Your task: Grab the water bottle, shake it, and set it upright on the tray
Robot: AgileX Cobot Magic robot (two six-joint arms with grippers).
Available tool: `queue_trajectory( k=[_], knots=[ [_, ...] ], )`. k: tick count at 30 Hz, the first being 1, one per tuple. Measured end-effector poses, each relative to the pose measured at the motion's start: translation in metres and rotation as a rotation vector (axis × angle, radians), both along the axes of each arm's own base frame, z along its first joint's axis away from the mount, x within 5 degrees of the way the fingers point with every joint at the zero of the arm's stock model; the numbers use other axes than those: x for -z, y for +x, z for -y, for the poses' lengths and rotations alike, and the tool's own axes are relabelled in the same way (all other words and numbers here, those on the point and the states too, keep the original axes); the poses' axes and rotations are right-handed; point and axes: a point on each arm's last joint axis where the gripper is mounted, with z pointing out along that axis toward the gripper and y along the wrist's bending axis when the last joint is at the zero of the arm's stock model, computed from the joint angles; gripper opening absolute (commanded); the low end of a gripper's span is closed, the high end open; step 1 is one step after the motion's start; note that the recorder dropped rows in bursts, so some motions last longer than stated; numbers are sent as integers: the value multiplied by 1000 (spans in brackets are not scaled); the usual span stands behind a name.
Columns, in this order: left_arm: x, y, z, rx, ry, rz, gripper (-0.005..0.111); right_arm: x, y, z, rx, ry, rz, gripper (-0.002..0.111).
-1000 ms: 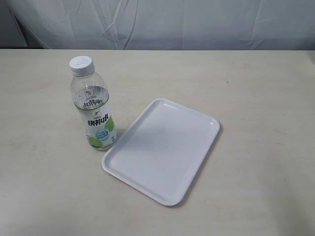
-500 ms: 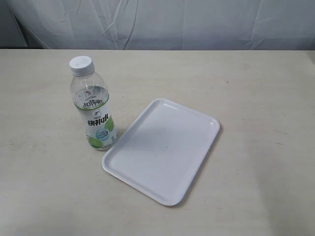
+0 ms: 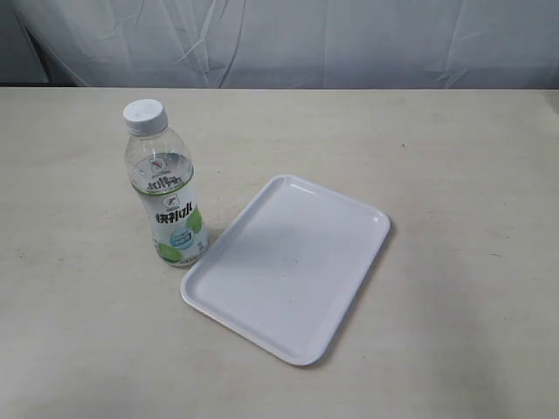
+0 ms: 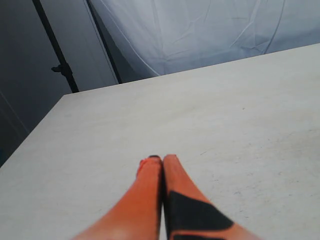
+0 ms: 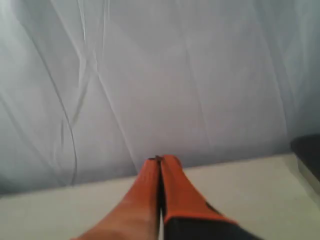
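The water bottle [image 3: 168, 188] stands upright on the table, left of centre in the exterior view, white cap on top. Just to its right lies the white tray [image 3: 367, 218], flat, empty and set at an angle. Neither arm shows in the exterior view. In the left wrist view my left gripper [image 4: 162, 158] has its orange fingers pressed together over bare tabletop, holding nothing. My right gripper [image 5: 161, 159] in the right wrist view is likewise shut and empty, pointing toward the cloth backdrop. Neither wrist view shows the bottle or the tray.
A pale cloth backdrop [image 3: 288, 39] hangs behind the table's far edge. A dark stand pole [image 4: 57, 50] rises beyond the table corner in the left wrist view. A dark object [image 5: 309, 150] sits at the table's edge in the right wrist view.
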Motion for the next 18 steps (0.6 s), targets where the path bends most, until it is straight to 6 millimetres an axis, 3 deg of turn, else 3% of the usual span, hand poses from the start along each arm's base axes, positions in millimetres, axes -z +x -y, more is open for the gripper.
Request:
queue_trajectory(
  k=[3, 6, 8, 11, 14, 18],
  knots=[
    [0, 0, 0, 0, 0, 0, 0, 5, 44, -29, -118, -193, -214, -1],
    [0, 0, 0, 0, 0, 0, 0, 34, 85, -67, -237, -330, -431, -1],
    [0, 0, 0, 0, 0, 0, 0, 56, 98, -93, -321, -399, -483, -1],
    [0, 0, 0, 0, 0, 0, 0, 85, 102, -135, -466, -458, -443, -1],
    [0, 0, 0, 0, 0, 0, 0, 109, 91, -172, -583, -422, -364, -1],
    [0, 0, 0, 0, 0, 0, 0, 128, 79, -199, -647, -328, -326, -1]
  ],
)
